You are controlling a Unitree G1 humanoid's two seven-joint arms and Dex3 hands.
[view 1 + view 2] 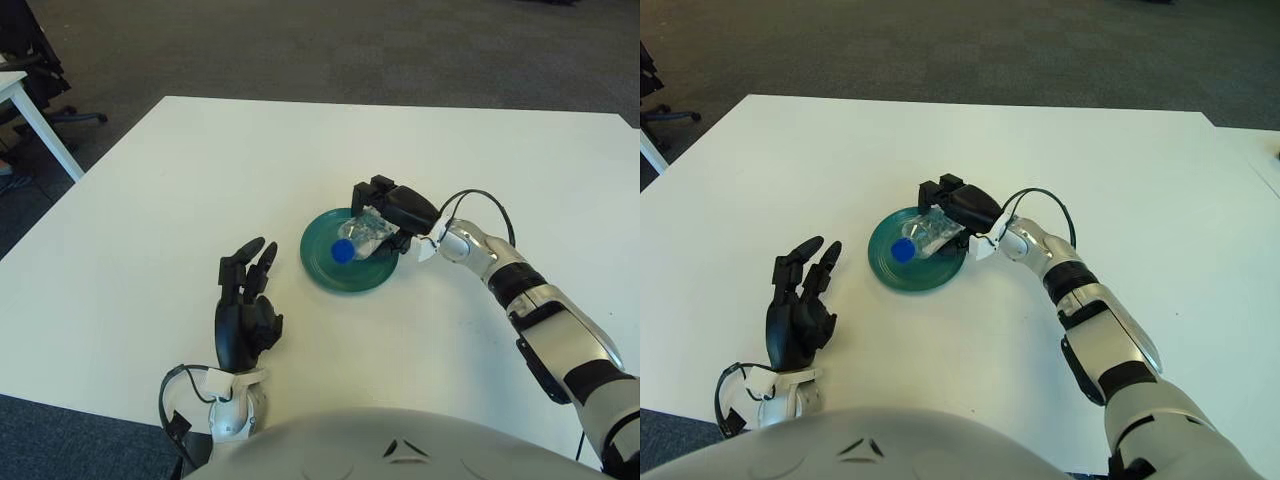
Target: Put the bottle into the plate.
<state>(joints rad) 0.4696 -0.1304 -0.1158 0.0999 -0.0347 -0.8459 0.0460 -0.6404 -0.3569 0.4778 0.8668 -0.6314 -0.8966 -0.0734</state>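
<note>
Clear plastic bottle [365, 236]; glossy plate [322, 268]; matt table [200, 180].

A white table [200, 170] stands on dark grey carpet [300, 45], office chair [30, 60] at far left.
</note>
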